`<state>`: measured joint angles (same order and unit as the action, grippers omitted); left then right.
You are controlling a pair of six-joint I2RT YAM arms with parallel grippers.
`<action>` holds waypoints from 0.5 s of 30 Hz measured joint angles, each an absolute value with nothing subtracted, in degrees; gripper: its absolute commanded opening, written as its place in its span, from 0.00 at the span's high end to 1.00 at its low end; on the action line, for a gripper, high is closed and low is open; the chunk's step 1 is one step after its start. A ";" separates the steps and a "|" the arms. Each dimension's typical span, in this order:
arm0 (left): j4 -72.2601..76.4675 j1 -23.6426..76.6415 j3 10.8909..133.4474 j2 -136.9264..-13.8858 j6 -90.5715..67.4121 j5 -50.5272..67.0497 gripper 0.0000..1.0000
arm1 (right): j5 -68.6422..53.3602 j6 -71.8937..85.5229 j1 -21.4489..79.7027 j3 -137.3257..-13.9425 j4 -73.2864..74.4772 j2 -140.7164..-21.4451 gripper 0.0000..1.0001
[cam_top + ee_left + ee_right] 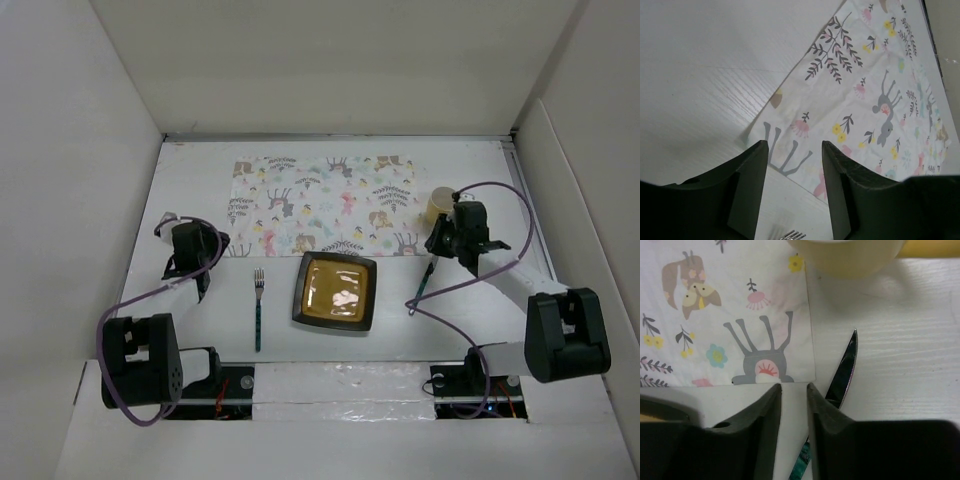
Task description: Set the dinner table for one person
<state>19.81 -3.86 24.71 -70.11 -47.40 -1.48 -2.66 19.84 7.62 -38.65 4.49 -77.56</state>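
The plate [335,291] is not yet set on the placemat [322,204], fork [258,306] left of it, knife [421,286] right. The right gripper [794,405], nearly closed and empty, is held beside the knife; a wider opening is judged necessary. The left gripper [792,172] is held spread, empty.

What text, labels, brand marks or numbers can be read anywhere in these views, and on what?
None. The placemat carries only animal and leaf pictures, no lettering.
The plate, fork, knife and yellow cup show no marks.
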 measured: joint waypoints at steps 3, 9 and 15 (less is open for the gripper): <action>18.92 -2.85 24.88 -67.13 -47.40 -0.23 0.64 | -2.61 19.20 8.01 -38.89 5.56 -71.46 1.00; 16.25 5.45 31.97 -56.51 -45.45 5.02 0.92 | 3.11 17.65 8.23 -44.75 4.62 -62.28 0.48; 13.13 8.25 39.66 -46.28 -40.66 15.11 0.82 | 6.44 12.78 2.39 -51.64 5.21 -67.79 0.35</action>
